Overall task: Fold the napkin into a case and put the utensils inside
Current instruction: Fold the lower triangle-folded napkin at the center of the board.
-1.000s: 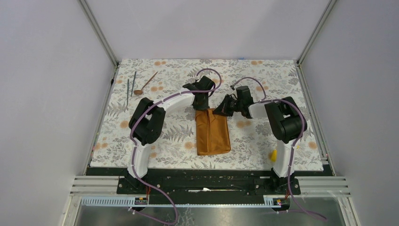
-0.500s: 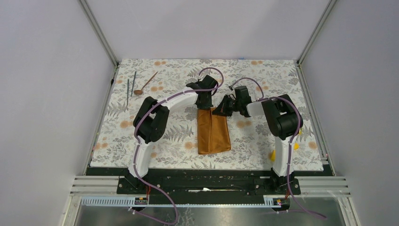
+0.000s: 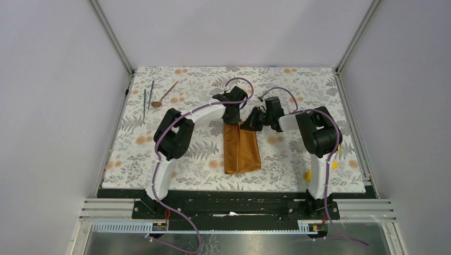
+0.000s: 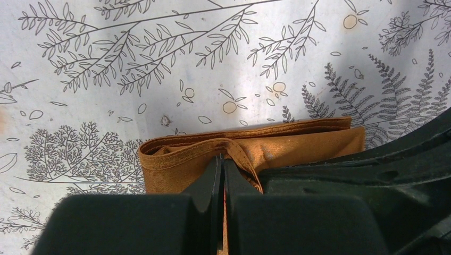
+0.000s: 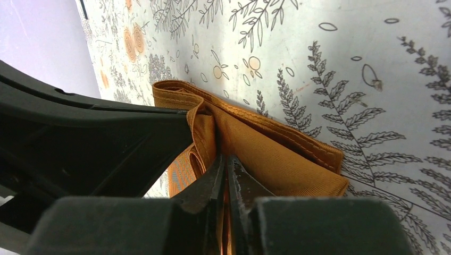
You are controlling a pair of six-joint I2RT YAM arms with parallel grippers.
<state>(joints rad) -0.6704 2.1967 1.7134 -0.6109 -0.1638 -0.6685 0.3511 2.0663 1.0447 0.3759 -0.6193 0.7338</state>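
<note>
The rust-orange napkin (image 3: 242, 150) lies folded into a narrow strip on the middle of the floral tablecloth. Both grippers meet at its far end. My left gripper (image 3: 230, 122) is shut on a raised fold of the napkin (image 4: 298, 146), with the cloth pinched at its fingertips (image 4: 222, 158). From the right, my right gripper (image 3: 244, 126) is shut on another layer of the napkin (image 5: 276, 159), its tips (image 5: 226, 158) almost touching the left gripper's body. The copper spoon (image 3: 164, 94) and two dark rods (image 3: 148, 96) lie at the far left, well away from both grippers.
A small yellow block (image 3: 308, 174) sits by the right arm's base. The floral tablecloth (image 3: 186, 159) covers the table between the side walls. The metal frame rail (image 3: 239, 208) runs along the near edge.
Both grippers have stayed about where they were at the napkin's far end. The utensils have not moved.
</note>
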